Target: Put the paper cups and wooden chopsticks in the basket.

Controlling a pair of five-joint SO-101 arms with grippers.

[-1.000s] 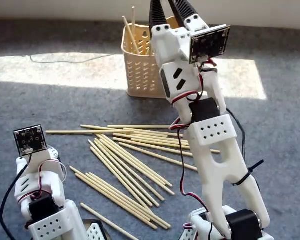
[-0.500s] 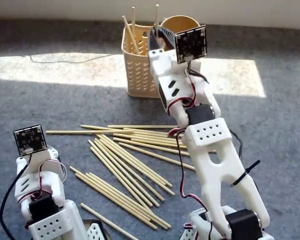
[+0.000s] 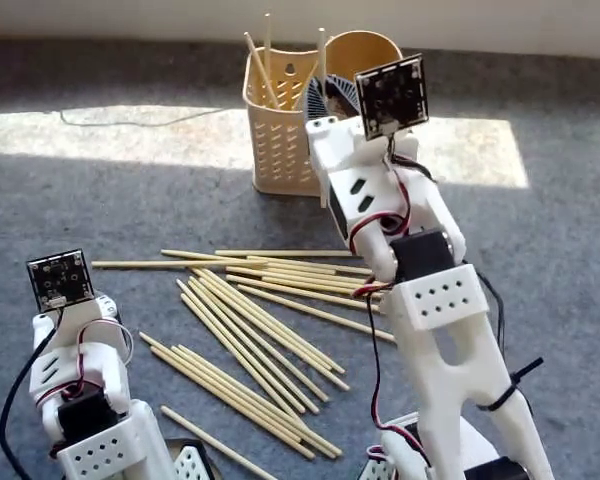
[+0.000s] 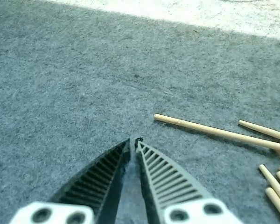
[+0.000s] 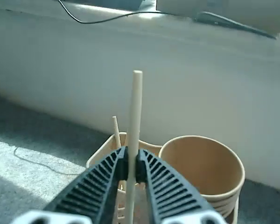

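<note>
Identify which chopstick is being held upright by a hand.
The chopstick pinched in the right hand, standing upright at the basket. The other chopsticks lie flat on the carpet or lean loose inside the basket.

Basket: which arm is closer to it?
Right. The right gripper is just over the basket, holding a chopstick upright. The left gripper is far from it, low over the carpet.

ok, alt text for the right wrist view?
The right end effector is shut on a wooden chopstick held upright, with the basket just beyond it. The basket holds paper cups and another chopstick; a pale wall is behind.
</note>
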